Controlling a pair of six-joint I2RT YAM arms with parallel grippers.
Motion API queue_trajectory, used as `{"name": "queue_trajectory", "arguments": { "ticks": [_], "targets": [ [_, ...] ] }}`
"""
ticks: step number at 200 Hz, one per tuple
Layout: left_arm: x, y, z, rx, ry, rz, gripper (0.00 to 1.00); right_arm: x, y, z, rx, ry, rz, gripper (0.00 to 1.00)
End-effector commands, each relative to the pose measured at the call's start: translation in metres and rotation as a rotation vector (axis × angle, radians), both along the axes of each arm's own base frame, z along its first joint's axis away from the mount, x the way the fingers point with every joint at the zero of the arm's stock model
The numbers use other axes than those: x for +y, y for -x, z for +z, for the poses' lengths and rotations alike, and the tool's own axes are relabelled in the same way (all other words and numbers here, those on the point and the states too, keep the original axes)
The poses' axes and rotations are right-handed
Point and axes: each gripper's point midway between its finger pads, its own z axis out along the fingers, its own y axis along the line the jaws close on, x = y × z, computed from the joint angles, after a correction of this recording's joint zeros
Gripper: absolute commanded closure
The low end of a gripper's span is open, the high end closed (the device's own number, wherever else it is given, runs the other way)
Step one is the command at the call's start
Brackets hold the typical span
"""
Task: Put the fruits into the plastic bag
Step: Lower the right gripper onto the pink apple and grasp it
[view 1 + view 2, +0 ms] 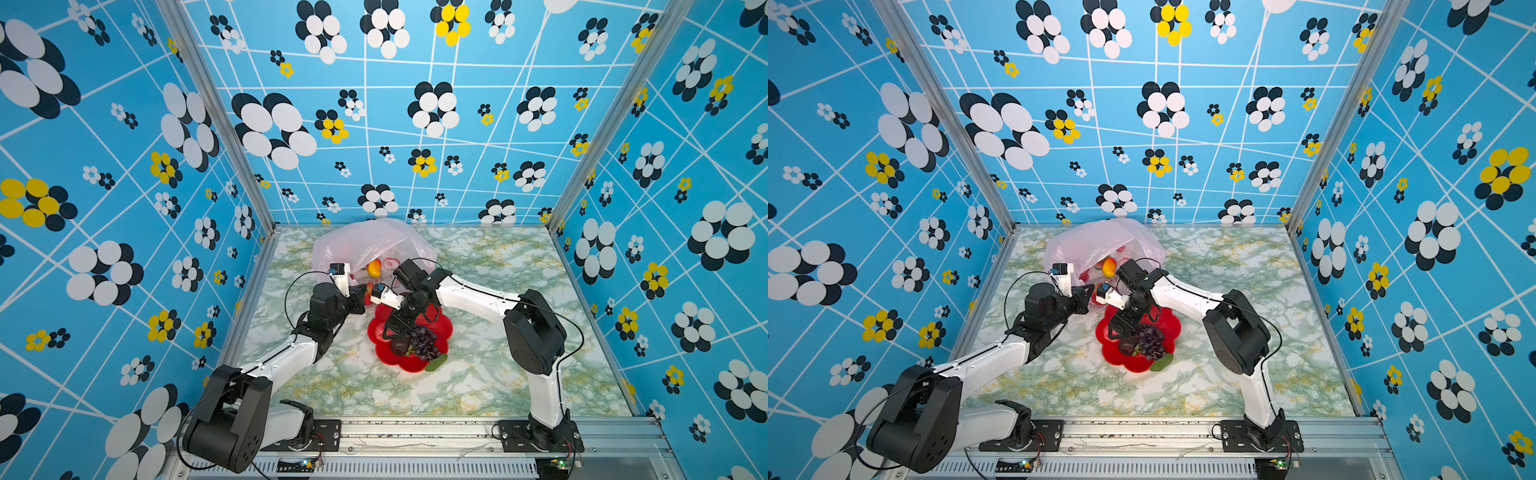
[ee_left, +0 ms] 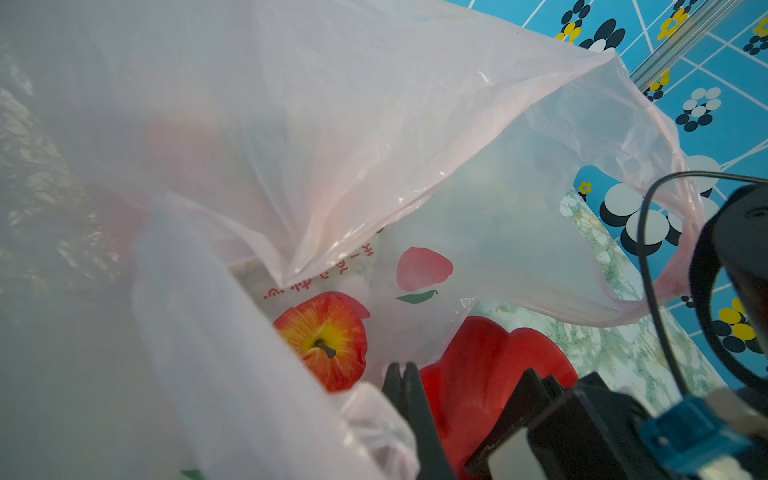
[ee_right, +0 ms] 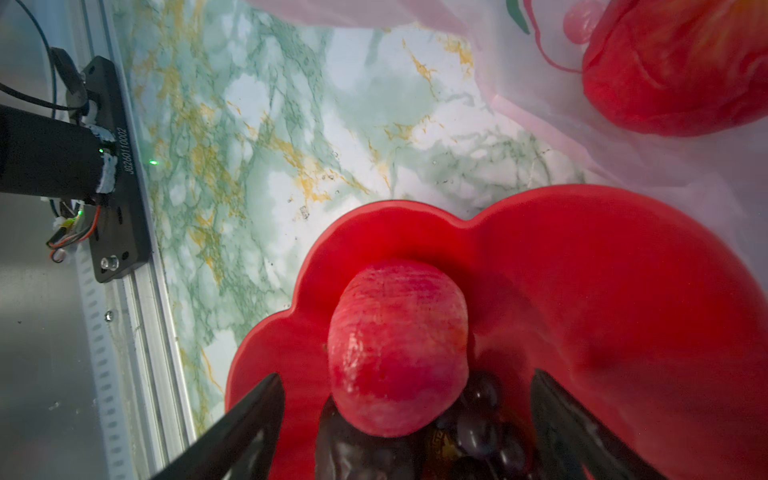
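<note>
Nearest, the red plate (image 1: 444,332) sits mid-tabletop (image 1: 498,374) and carries three fruits. There is one dark purple grape bunch (image 1: 424,343) with a green leaf (image 1: 436,363) over the near rim. One dark brown fruit (image 1: 400,347) touches the grapes, and one red apple (image 3: 397,349), streaked pink, lies against them.

In both top views that apple is partly hidden beneath the right pincer (image 3: 406,374). This pincer hangs over the plate with its jaws wide, one on each side of the apple and neither touching it.

Just past the plate's far-left rim, the left pincer (image 2: 402,368) is closed tip to tip on a bunched fold of the plastic bag (image 1: 374,239).

The bag stands at the back of the tabletop, left of centre. It is thin, pale pink, see-through and crinkled, printed with a red peach mark and red lettering, and its mouth gapes toward the plate. Near the mouth inside lies a second apple (image 2: 328,340), red with a yellow hollow round its stem. Deeper in is one yellow-orange mango (image 1: 374,269). A faint reddish blur shows through the film farther back, too vague to name.
</note>
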Motion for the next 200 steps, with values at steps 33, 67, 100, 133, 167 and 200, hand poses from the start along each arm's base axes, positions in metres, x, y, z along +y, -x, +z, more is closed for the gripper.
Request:
{"name": "queue_trajectory", "arguments": {
  "ticks": [33,67,100,133,167,200],
  "targets": [
    [0.004,-0.001,0.008,-0.026,0.03,0.01,1.0,0.008,-0.007,-0.009,0.014,0.021,0.011,0.12],
    [0.003,-0.002,0.007,-0.024,0.033,0.01,1.0,0.01,-0.006,-0.013,0.037,0.014,0.007,0.19],
    [0.005,-0.002,0.006,-0.022,0.033,0.013,1.0,0.011,-0.001,-0.017,0.062,0.015,0.012,0.24],
    [0.005,-0.001,0.007,-0.027,0.034,0.016,1.0,0.011,-0.002,-0.017,0.06,0.014,0.011,0.31],
    [0.005,-0.001,0.007,-0.024,0.035,0.016,1.0,0.011,-0.003,-0.008,0.036,-0.015,0.011,0.38],
    [0.005,-0.001,0.006,-0.024,0.035,0.018,1.0,0.007,0.002,0.0,0.026,-0.08,-0.009,0.44]
  ]
}}
